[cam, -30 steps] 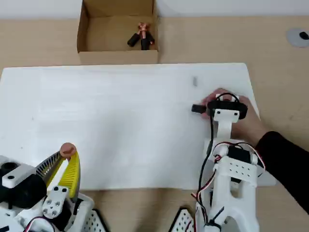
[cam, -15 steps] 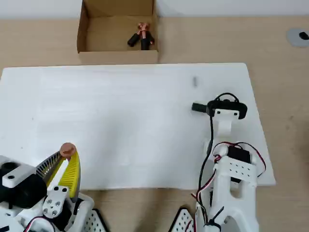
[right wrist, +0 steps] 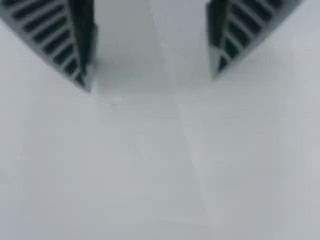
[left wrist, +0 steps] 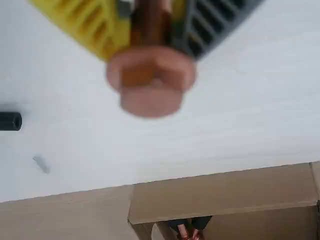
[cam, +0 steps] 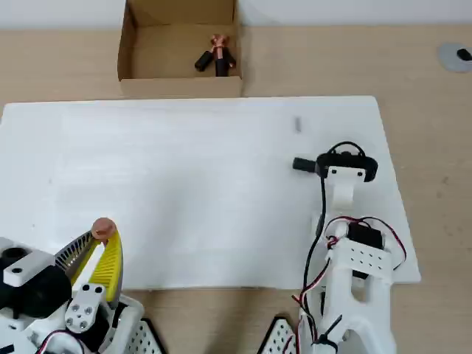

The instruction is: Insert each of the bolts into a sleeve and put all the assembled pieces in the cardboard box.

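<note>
Pale wooden table (cam: 59, 66) carried a white board (cam: 184, 169), and the cardboard box (cam: 127, 44) stood just beyond the board's far edge with assembled pieces (cam: 215, 59) lying inside. At the board's near corner the left gripper (cam: 103, 237) was clamped on a copper bolt (left wrist: 150, 85), head outward. A black sleeve (cam: 302, 164) lay on the board just beside the right arm's wrist. The right gripper (right wrist: 150, 80) hung over bare board, fingers spread wide and holding nothing. A small grey fleck (cam: 298, 124) lay between sleeve and box.
</note>
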Robot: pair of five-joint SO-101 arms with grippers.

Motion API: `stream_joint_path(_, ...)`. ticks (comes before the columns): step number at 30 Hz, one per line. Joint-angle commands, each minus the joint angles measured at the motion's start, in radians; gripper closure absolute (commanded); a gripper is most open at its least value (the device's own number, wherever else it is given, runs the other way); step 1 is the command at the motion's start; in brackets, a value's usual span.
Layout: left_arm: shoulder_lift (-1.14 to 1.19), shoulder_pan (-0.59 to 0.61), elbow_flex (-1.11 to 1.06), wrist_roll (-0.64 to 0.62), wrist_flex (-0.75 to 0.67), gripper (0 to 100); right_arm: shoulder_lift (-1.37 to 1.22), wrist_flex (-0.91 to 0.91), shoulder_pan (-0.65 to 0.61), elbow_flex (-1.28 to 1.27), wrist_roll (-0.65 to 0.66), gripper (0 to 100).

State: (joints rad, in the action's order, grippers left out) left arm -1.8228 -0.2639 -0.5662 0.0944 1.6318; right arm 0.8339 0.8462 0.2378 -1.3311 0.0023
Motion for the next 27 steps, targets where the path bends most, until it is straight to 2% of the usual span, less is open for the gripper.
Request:
stream_joint_path(1,-0.007,0.0,0.015,-0.003,-0.002,99,0.012,-0.017,0.013,-0.001,0.005,80.6)
stream_joint_path(23,-0.007,0.0,0.015,-0.003,-0.002,99,0.012,-0.017,-0.007,-0.001,0.002,80.5)
stream_joint_path(27,-0.007,0.0,0.015,-0.003,-0.002,99,0.012,-0.017,-0.047,-0.001,0.005,80.5)
